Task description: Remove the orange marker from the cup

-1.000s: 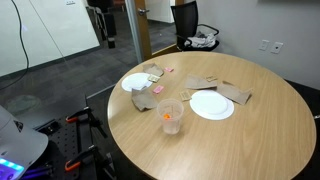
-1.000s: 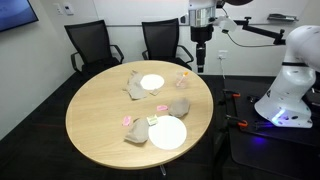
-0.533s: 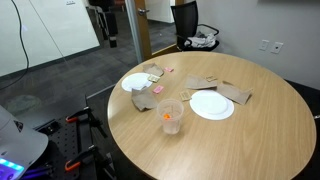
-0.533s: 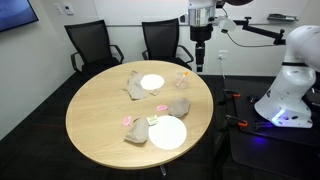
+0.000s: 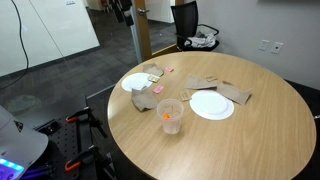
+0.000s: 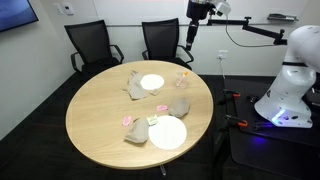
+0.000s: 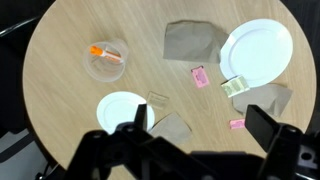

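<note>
The cup [image 5: 171,115] is a clear plastic tumbler on the round wooden table [image 5: 250,140], near its edge. The orange marker [image 5: 167,117] lies inside it. In the wrist view the cup [image 7: 105,63] is at the upper left, with the orange marker [image 7: 106,54] across it. The cup also shows in an exterior view [image 6: 182,77]. My gripper [image 7: 200,125] is open and empty. It hangs high above the table, well clear of the cup, and shows in both exterior views [image 5: 122,10] [image 6: 189,36].
Two white plates [image 7: 257,50] [image 7: 122,108] sit on the table, with brown paper napkins [image 7: 192,42], small pink scraps [image 7: 200,77] and a green-white packet [image 7: 232,87]. Two black chairs [image 6: 95,45] stand behind the table. The robot base [image 6: 290,80] is beside it.
My gripper has risen higher above the table and shifted slightly. The cup, the marker and the other things have not moved.
</note>
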`<state>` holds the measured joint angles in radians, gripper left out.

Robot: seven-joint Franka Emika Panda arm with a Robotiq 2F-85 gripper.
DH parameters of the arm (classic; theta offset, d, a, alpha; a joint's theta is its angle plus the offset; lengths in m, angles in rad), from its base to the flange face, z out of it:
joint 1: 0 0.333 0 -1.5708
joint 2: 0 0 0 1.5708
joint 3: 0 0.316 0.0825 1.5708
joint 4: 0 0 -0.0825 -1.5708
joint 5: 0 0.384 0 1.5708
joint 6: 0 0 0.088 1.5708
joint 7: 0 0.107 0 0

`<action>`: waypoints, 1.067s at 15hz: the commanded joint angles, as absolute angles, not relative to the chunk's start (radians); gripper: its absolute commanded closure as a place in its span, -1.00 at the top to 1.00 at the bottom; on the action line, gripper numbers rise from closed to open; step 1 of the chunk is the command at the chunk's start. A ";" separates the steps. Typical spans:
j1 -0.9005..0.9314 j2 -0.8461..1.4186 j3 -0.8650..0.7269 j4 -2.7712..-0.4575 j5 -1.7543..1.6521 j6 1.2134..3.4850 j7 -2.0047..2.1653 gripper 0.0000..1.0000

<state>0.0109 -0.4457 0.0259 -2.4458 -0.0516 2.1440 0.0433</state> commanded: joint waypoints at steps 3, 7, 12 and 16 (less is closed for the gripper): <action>-0.054 -0.417 -0.020 -2.389 -0.160 2.189 -0.004 1.00; -0.078 -0.369 -0.074 -2.371 -0.201 2.184 -0.088 1.00; -0.069 -0.265 -0.164 -2.363 -0.106 2.258 -0.240 1.00; -0.085 -0.182 -0.174 -2.371 -0.131 2.284 -0.275 1.00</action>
